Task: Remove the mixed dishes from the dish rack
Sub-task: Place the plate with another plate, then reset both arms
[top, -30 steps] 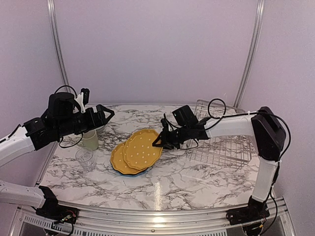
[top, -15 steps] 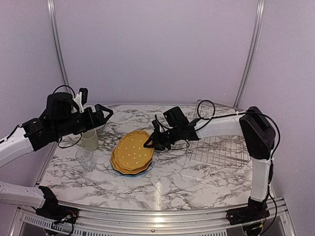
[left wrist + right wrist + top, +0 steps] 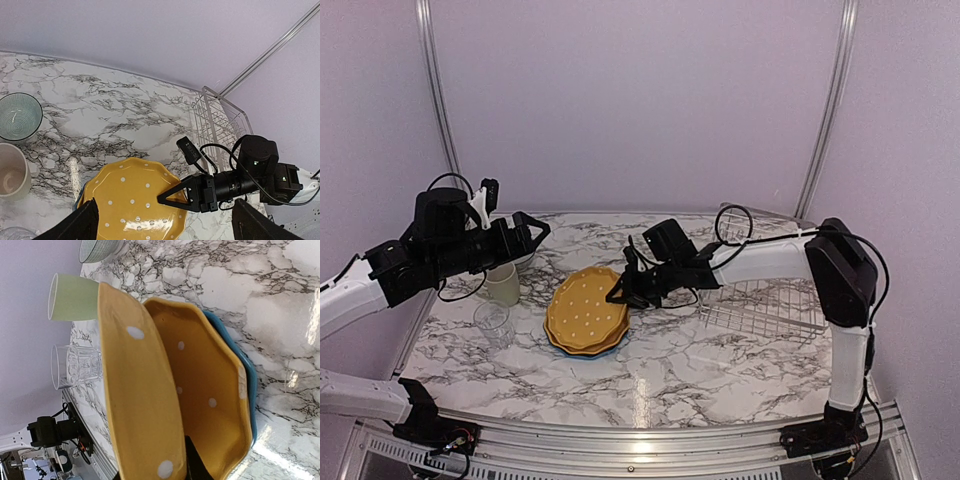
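At table (image 3: 720, 370) centre, the right tool (image 3: 617, 292) pinches the top yellow plate (image 3: 135, 405), tilted over a second yellow plate (image 3: 205, 390) and blue plate (image 3: 248, 385). Mug (image 3: 504, 285), glass (image 3: 493, 323), bowl (image 3: 19, 116) stand left, near the wide-open left tool (image 3: 535, 240); rack (image 3: 770, 305) right.

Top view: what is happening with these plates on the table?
The right gripper is shut on the rim of a yellow dotted plate, tilted over a second yellow plate that lies on a blue plate. The left gripper hangs open near the mug, glass and bowl. The dish rack stands to the right.
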`<state>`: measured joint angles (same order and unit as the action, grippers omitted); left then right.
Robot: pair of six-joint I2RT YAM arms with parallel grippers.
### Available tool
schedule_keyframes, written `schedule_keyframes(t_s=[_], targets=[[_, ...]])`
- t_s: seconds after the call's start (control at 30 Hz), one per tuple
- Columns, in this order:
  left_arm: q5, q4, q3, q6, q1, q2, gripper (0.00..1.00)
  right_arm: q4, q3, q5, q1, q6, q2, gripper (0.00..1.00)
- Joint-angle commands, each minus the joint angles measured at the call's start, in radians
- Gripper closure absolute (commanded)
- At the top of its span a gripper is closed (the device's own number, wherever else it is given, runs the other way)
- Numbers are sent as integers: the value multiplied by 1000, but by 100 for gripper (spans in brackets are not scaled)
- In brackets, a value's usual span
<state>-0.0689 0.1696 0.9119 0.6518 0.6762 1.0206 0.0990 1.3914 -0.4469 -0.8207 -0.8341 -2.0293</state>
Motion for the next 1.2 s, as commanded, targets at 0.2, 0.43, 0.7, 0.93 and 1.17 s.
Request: schedule_keyframes(t_s=[0.2, 0.43, 0.7, 0.93, 1.17], targets=[[0, 8, -1, 1, 0, 11, 5, 112, 72, 168, -40, 40, 21, 65], [-9, 17, 17, -11, 0, 28, 5, 254, 95, 256, -58, 130, 53, 39], [-60, 61, 52, -45, 0, 26, 5, 357, 45, 357, -77, 191, 162, 22], [-125, 116, 122, -93, 0, -3, 5, 438, 56, 591, -75, 332, 313, 12], [-251, 253, 304, -220, 0, -62, 1, 506, 105, 851, -39, 498, 529, 5]])
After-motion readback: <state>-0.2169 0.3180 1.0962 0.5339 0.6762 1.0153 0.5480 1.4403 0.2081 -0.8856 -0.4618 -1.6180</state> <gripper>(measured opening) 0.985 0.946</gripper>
